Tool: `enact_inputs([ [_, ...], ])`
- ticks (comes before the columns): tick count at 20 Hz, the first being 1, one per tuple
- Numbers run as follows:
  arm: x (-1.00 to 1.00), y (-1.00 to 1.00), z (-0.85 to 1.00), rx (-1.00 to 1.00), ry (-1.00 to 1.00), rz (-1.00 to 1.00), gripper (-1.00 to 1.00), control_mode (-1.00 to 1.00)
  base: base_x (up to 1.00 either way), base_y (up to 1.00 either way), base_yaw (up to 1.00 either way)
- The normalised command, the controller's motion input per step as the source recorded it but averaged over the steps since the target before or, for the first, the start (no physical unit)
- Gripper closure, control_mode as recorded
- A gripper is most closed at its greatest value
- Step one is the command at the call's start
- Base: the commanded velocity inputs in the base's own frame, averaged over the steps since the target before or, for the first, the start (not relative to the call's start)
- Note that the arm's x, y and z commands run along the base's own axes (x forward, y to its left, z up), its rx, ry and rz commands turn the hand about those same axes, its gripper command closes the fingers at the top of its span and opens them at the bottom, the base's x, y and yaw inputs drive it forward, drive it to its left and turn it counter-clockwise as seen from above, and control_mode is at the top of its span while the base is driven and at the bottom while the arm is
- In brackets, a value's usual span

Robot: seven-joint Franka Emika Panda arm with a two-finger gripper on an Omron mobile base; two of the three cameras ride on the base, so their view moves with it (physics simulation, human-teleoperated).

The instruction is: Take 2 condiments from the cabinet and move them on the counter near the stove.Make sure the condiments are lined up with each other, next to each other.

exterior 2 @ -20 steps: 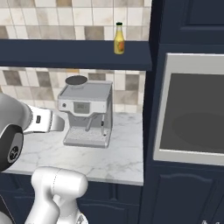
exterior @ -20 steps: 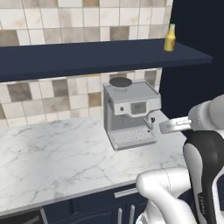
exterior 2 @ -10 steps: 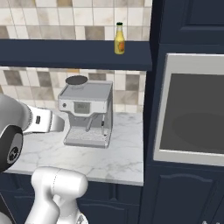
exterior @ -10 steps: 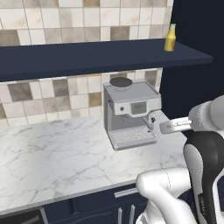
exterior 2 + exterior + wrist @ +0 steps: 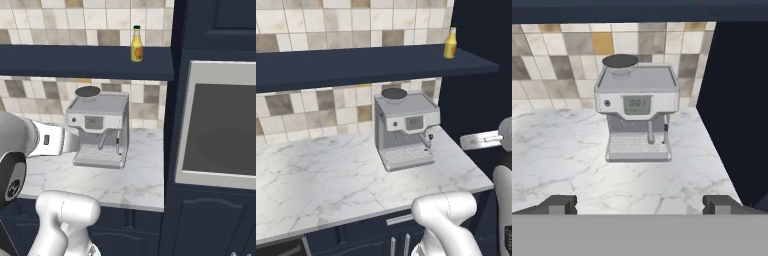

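One condiment, a yellow bottle point(image 5: 450, 43) point(image 5: 136, 45) with a green cap, stands upright near the right end of the cabinet, a dark navy shelf slab point(image 5: 371, 65) point(image 5: 85, 62). Below it lies the white marble counter point(image 5: 326, 175) point(image 5: 142, 175) point(image 5: 557, 145). My gripper point(image 5: 639, 205) is open, its two dark fingertips point(image 5: 559, 204) far apart with nothing between them. It hangs over the counter's front, well below the shelf, and faces the coffee machine. The stove is out of view.
A steel coffee machine point(image 5: 406, 130) point(image 5: 100, 130) point(image 5: 639, 107) stands on the counter under the shelf's right part. A tall navy unit with a built-in wall oven point(image 5: 220, 125) closes off the right side. A tiled wall point(image 5: 316, 105) backs the counter.
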Motion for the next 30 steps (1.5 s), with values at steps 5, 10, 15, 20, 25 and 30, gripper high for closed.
enact_inputs([
  [5,-0.13,-0.40,0.44,0.00,-0.01,0.00,-1.00,-1.00,0.00,0.00,0.00],
  [10,-0.01,-0.06,0.32,0.00,-0.05,0.00,-1.00,-1.00,0.00,0.00,0.00],
  [15,0.19,0.00,0.18,-0.01,-0.22,-0.01,-1.00,-1.00,0.00,0.00,0.00],
  [20,0.24,0.00,0.29,-0.02,-0.09,-0.09,-1.00,-1.00,0.00,0.00,0.00],
  [25,0.24,0.00,0.32,-0.01,-0.02,-0.12,-1.00,-1.00,0.00,0.00,0.00],
  [30,0.41,0.00,0.23,0.00,0.00,-0.11,-1.00,-1.00,0.00,0.00,0.00],
])
